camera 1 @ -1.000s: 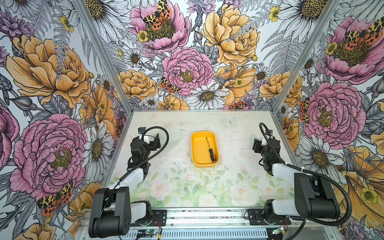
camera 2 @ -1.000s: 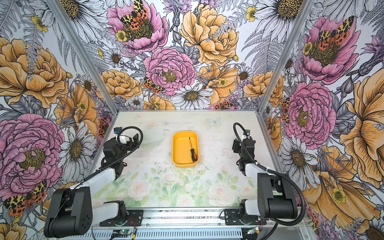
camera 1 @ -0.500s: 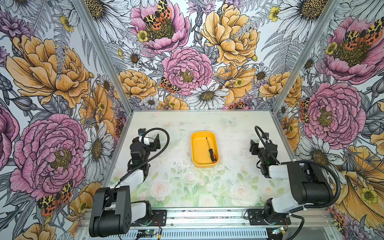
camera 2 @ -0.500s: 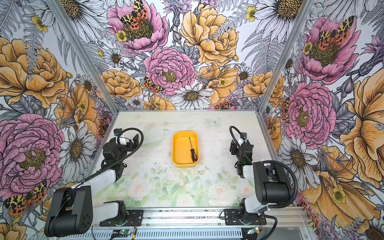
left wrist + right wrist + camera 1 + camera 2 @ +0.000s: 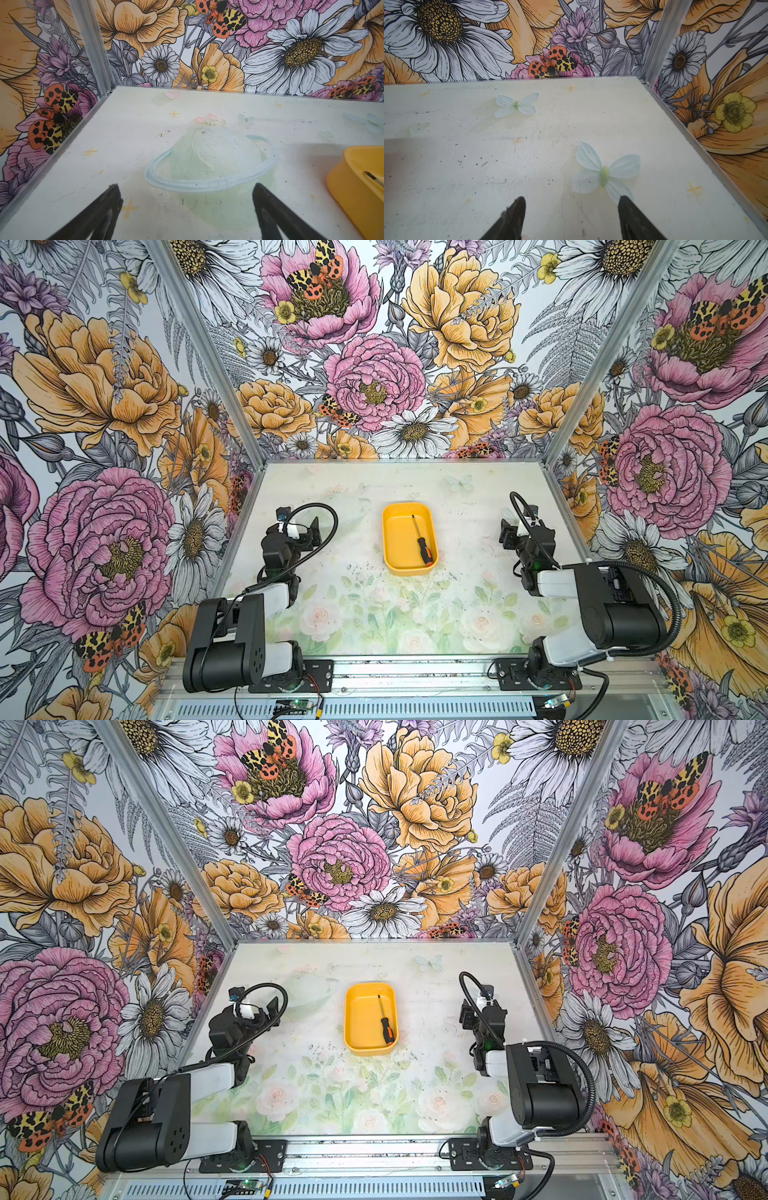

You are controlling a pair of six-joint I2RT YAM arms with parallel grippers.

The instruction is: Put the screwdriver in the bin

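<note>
The yellow-orange bin point(image 5: 397, 537) point(image 5: 360, 1017) stands in the middle of the table in both top views. The screwdriver point(image 5: 421, 540) point(image 5: 385, 1024) lies inside it along its right side, with the black and orange handle toward the front. My left gripper point(image 5: 308, 531) point(image 5: 270, 1011) hovers open to the left of the bin, holding nothing. In the left wrist view, that gripper point(image 5: 186, 187) is apart from the bin point(image 5: 353, 193), where the screwdriver tip point(image 5: 373, 178) shows. My right gripper point(image 5: 508, 531) point(image 5: 467, 1013) point(image 5: 572, 198) is open and empty, well to the right of the bin.
Flower-printed walls close the table on the left, back and right, with metal corner posts point(image 5: 253, 448). The table top point(image 5: 374, 605) carries a printed flower and butterfly pattern. Both arm bases sit on the front rail point(image 5: 415, 676).
The right arm has folded back a little on the right side, with its gripper still open. The left arm has also folded back a little; bin and screwdriver have hardly moved.
</note>
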